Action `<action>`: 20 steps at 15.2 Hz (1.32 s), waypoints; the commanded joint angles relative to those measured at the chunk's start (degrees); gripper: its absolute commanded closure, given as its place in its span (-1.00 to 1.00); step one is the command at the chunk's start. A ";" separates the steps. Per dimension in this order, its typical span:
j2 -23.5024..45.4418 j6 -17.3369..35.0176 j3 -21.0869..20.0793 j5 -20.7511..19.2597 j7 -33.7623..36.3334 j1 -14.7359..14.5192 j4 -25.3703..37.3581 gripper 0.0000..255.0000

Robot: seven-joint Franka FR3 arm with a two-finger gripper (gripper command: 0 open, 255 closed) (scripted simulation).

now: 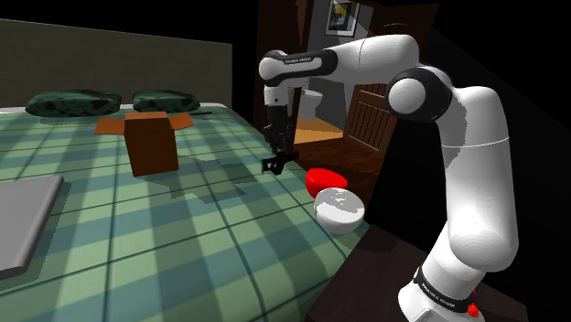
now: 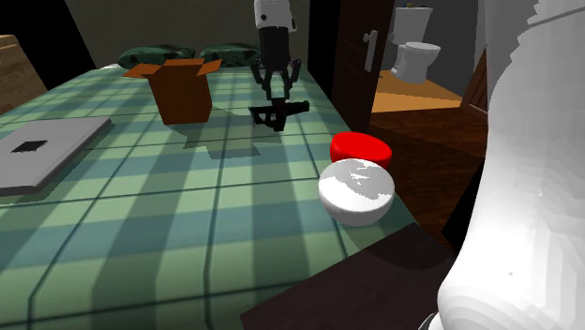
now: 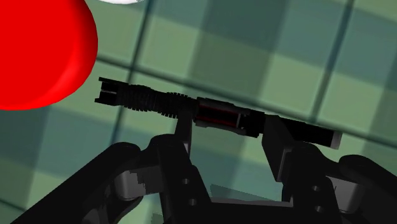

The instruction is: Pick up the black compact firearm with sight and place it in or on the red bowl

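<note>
Two fingers (image 3: pixel 283 153) clamp the black firearm (image 3: pixel 216 114), hanging just above the plaid bed (image 1: pixel 183 247). Looks like the carry step! Red bowl (image 1: pixel 325 180) sits at four o'clock from the gripper (image 1: pixel 277 155), shoulder view: swing across, then release.

A plaid bed cover (image 1: pixel 183 238) is showing pale and dark green squares; right of centre, a plain red round bowl (image 1: pixel 322 180) is sitting beside a white round bowl (image 1: pixel 339 208) mottled grey.
</note>
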State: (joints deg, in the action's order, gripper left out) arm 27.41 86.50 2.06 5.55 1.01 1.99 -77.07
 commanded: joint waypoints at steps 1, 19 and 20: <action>0.02 -1.51 0.00 0.00 0.11 0.04 1.52 1.00; -4.35 -9.01 4.67 -2.65 -13.25 9.31 3.95 1.00; -4.33 -9.45 5.07 -2.87 -14.44 10.11 4.40 1.00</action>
State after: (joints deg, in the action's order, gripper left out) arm 23.38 77.59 6.71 2.94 -12.13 11.29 -72.88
